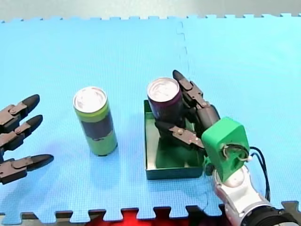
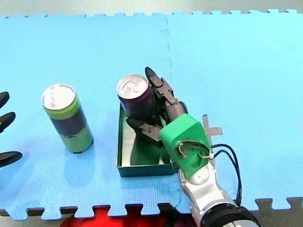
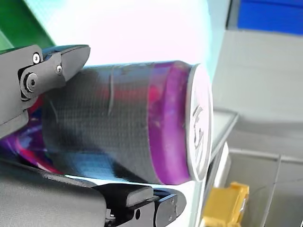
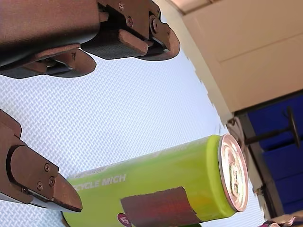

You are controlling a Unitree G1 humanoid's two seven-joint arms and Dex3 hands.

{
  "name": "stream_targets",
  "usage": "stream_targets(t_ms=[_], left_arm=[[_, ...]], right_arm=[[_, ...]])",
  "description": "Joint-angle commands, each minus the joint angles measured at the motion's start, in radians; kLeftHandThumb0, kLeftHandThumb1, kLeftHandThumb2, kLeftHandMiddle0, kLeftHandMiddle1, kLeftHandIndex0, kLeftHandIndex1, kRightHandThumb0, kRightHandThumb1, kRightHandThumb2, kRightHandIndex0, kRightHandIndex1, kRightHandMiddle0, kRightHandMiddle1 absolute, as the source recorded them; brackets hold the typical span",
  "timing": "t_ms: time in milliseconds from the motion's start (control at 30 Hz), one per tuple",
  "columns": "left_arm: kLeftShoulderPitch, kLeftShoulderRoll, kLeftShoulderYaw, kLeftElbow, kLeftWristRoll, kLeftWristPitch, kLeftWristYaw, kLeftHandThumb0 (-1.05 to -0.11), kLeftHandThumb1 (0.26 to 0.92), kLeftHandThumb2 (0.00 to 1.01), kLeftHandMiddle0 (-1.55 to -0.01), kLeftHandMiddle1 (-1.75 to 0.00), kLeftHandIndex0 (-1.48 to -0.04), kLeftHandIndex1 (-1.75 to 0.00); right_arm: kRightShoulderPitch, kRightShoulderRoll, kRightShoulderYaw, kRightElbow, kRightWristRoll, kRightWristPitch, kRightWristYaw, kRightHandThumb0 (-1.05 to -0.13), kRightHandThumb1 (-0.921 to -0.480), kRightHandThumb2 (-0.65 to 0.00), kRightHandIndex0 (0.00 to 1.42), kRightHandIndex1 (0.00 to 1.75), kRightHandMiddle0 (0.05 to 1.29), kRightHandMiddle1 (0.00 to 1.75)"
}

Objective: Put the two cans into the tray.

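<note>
Snugly, purple can (image 1: 164,101) between fingers (image 1: 182,133) of right hand (image 1: 198,117), in tray (image 1: 169,173)

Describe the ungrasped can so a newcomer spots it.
On the blue mat, look between the green tray and the empty left hand at its edge. The lime green can with a dark band stands alone there; the right hand grips the purple can.

You're looking at a robot test space, a lab by the look of it: your work surface is a blue foam mat (image 1: 235,56) of interlocking puzzle tiles, red floor (image 1: 134,220) shows past its near edge, and the wrist cameras catch a plain grey wall (image 3: 258,71), blue panels (image 3: 270,16) and a beige board (image 4: 251,52).
</note>
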Motion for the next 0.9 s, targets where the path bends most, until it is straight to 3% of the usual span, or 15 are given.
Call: stream_targets(t_ms=[0, 300, 367, 433, 467, 500, 567, 767, 867], left_arm=[[-0.004, 0.007, 0.002, 0.001, -0.007, 0.003, 0.000, -1.048, 0.713, 0.00, -0.40, 0.00, -0.35, 0.00], [-0.001, 0.008, 0.003, -0.005, -0.006, 0.005, 0.003, -1.048, 0.712, 0.00, -0.40, 0.00, -0.34, 0.00], [0.002, 0.009, 0.005, -0.007, -0.007, 0.005, 0.003, -1.048, 0.713, 0.00, -0.40, 0.00, -0.34, 0.00], [0.004, 0.011, 0.007, -0.006, -0.009, 0.003, 0.001, -1.048, 0.713, 0.00, -0.40, 0.00, -0.34, 0.00], [0.004, 0.012, 0.008, -0.004, -0.010, 0.002, -0.001, -1.048, 0.714, 0.00, -0.40, 0.00, -0.34, 0.00], [0.004, 0.014, 0.010, -0.001, -0.011, 0.000, -0.002, -1.048, 0.714, 0.00, -0.40, 0.00, -0.34, 0.00], [0.001, 0.016, 0.011, 0.008, -0.011, -0.005, -0.005, -1.048, 0.715, 0.00, -0.40, 0.00, -0.34, 0.00], [-0.010, 0.020, 0.013, 0.028, -0.011, -0.012, -0.010, -1.048, 0.717, 0.00, -0.40, 0.00, -0.34, 0.00], [-0.012, 0.022, 0.014, 0.032, -0.014, -0.013, -0.013, -1.048, 0.718, 0.00, -0.40, 0.00, -0.34, 0.00]], right_arm=[[-0.014, 0.029, -0.009, 0.000, 0.009, 0.002, 0.013, -1.048, -0.792, 0.000, 0.19, 0.00, 0.18, 0.00], [-0.015, 0.019, -0.021, -0.004, 0.019, 0.007, 0.060, -1.048, -0.753, 0.000, 0.18, 0.00, 0.16, 0.00], [-0.007, 0.000, -0.030, -0.010, 0.034, 0.003, 0.106, -1.048, -0.745, 0.000, 0.18, 0.00, 0.16, 0.00], [0.004, -0.041, -0.046, -0.015, 0.053, -0.008, 0.164, -1.048, -0.740, 0.000, 0.17, 0.00, 0.16, 0.00], [0.007, -0.060, -0.049, -0.018, 0.053, -0.014, 0.175, -1.048, -0.735, 0.000, 0.17, 0.00, 0.16, 0.00], [0.011, -0.073, -0.047, -0.023, 0.044, -0.019, 0.171, -1.048, -0.727, 0.000, 0.17, 0.00, 0.16, 0.00], [0.016, -0.082, -0.039, -0.033, 0.021, -0.023, 0.148, -1.046, -0.707, 0.001, 0.16, 0.00, 0.15, 0.00], [0.017, -0.078, -0.032, -0.044, 0.002, -0.012, 0.128, -1.016, -0.689, 0.000, 0.15, 0.00, 0.15, 0.00], [0.016, -0.082, -0.021, -0.047, -0.014, -0.011, 0.122, -1.004, -0.686, 0.000, 0.14, 0.00, 0.15, 0.00]])
